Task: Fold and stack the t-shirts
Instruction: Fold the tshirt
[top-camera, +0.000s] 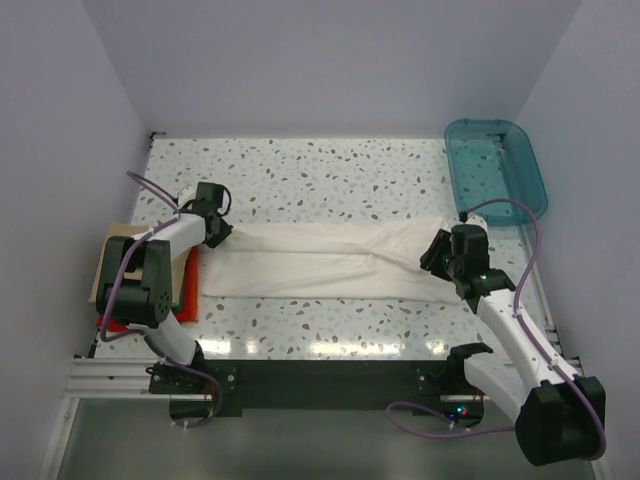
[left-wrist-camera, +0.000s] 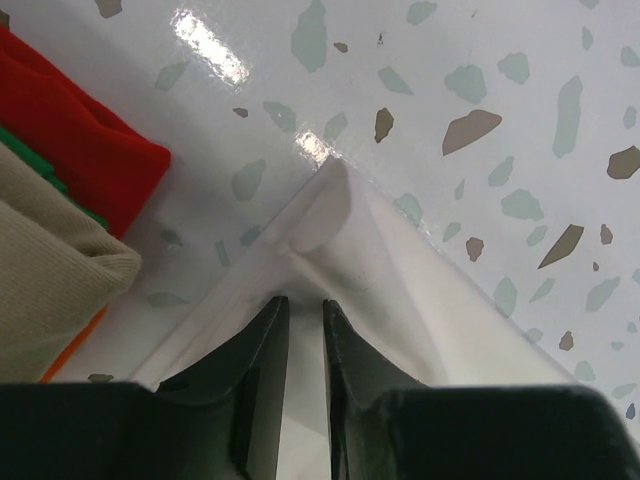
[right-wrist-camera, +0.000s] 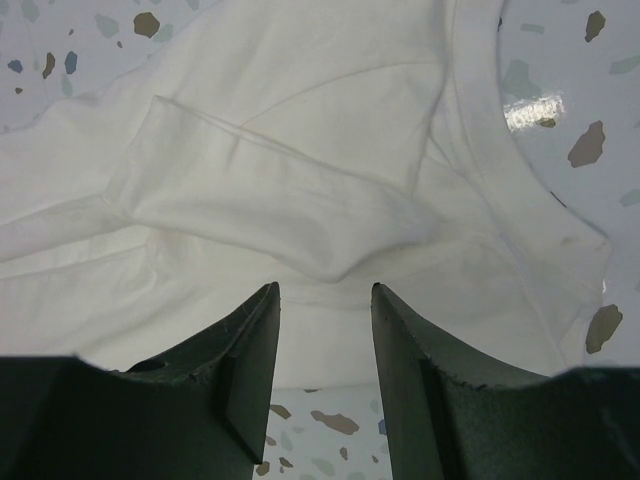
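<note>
Stretched in a long folded band across the speckled white worktop (top-camera: 330, 170), a plain white cloth t-shirt (top-camera: 320, 262) runs from the left fingers (left-wrist-camera: 262, 370) at one end to the right fingers (right-wrist-camera: 250, 370) at the other. The left fingers are drawn almost together, closing over the shirt's end with only a thin slit of white cloth between them. The shirt's corner is bunched up in a raised fold just ahead of their tips. To the left of those fingers sits a stack: a folded tan t-shirt (left-wrist-camera: 50, 270) on top, a folded green t-shirt (left-wrist-camera: 45, 170) showing as a thin edge under it, and a folded red t-shirt (left-wrist-camera: 80, 140) jutting out beyond. Bare worktop shows between the stack and the white cloth. The right fingers stand partly apart, with the shirt's edge between them and its collar ahead and to their right. They do not grip it. A translucent teal plastic bin (top-camera: 495, 165) stands beyond the right fingers.
</note>
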